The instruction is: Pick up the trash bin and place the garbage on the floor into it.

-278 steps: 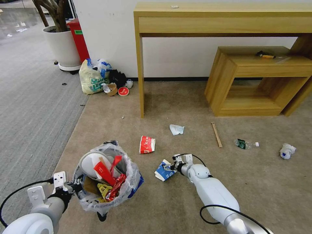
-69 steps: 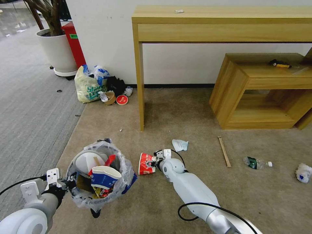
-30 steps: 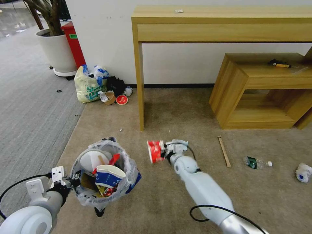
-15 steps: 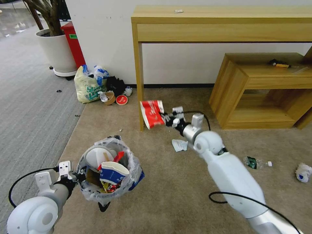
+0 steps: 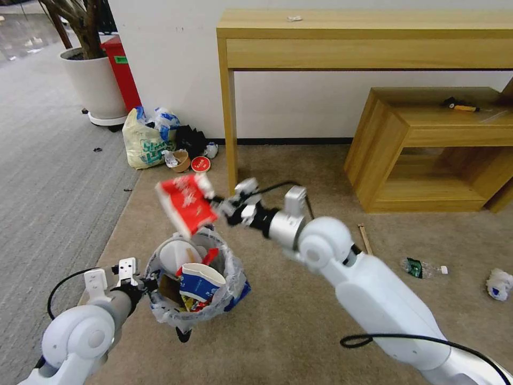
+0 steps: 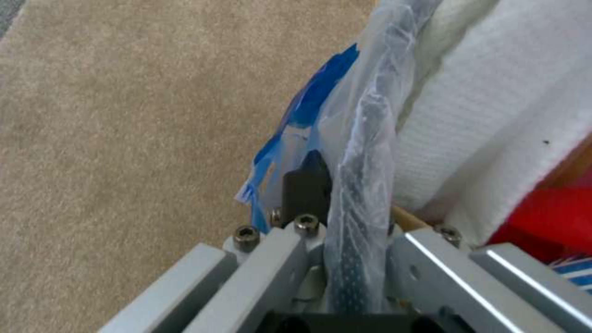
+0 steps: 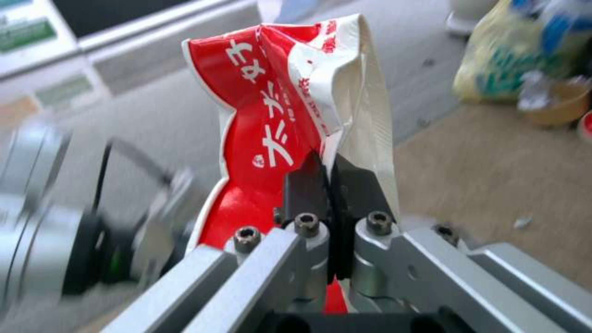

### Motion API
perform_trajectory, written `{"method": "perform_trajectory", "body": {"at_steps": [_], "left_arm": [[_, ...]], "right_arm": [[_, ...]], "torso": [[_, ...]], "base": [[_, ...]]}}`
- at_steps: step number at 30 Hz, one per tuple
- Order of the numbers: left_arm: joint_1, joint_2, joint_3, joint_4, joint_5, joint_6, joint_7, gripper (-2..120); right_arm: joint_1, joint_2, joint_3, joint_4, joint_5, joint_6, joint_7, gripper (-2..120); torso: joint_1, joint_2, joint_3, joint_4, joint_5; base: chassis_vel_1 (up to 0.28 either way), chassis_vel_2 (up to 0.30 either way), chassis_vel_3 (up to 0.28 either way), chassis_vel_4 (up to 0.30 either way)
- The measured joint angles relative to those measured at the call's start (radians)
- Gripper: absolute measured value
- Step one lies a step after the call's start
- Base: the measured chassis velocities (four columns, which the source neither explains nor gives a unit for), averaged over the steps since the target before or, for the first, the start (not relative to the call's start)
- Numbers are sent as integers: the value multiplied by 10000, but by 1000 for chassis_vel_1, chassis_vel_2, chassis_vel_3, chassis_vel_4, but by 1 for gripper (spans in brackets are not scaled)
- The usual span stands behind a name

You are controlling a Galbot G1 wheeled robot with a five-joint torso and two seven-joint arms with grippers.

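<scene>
Head view, big to small: you've got beige floor (image 5: 299, 321) across the near and right side, grey carpet (image 5: 48, 176) on the left. Long wooden table (image 5: 368, 37) stands against the far wall, low wooden shelf (image 5: 427, 144) under its right end.

Your right arm reaches across from near right toward the left. Right gripper (image 5: 216, 202) has its fingers clamped on one edge of a crushed red cup (image 5: 186, 204). Cup is in the air, tilted, just above the far rim of the bin (image 5: 195, 278). Right wrist view confirms it: black pads (image 7: 308, 185) pressed together on the cup's (image 7: 271, 134) folded wall.

Your left arm sits near left. Left gripper (image 5: 147, 283) is at the bin's left rim; bin is held off the floor. Left wrist view: fingers (image 6: 306, 185) pinched on the rim, clear liner (image 6: 360, 152) with a blue patch caught between them. In the bin you can see a white slipper (image 5: 173, 255), a blue-white cup (image 5: 200, 278) and red wrappers.

Still on the floor at right: wooden stick (image 5: 365, 238) partly behind your right arm, plastic bottle (image 5: 422, 267), crumpled white-blue paper (image 5: 499, 283) at the right edge.

Far left by the wall: pale-yellow bag (image 5: 143, 140), brown paper bowl (image 5: 180, 159), small red lid (image 5: 201, 164).
</scene>
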Motion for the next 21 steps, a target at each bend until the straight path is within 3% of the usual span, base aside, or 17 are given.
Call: {"method": "perform_trajectory", "body": {"at_steps": [13,21], "left_arm": [[-215,273,-9,112,-202,0,-44,0],[-233,267,-48,46,-126,0,-23,0]], "right_arm": [[240,-589,-1106,-353,-771,-368,-11,0],[533,86,-1666,-895,-1313,-390,359,1]], "torso": [[0,0,0,-1,0],[0,0,0,3,-1]], "base": [[0,0,0,0],[0,0,0,0]]}}
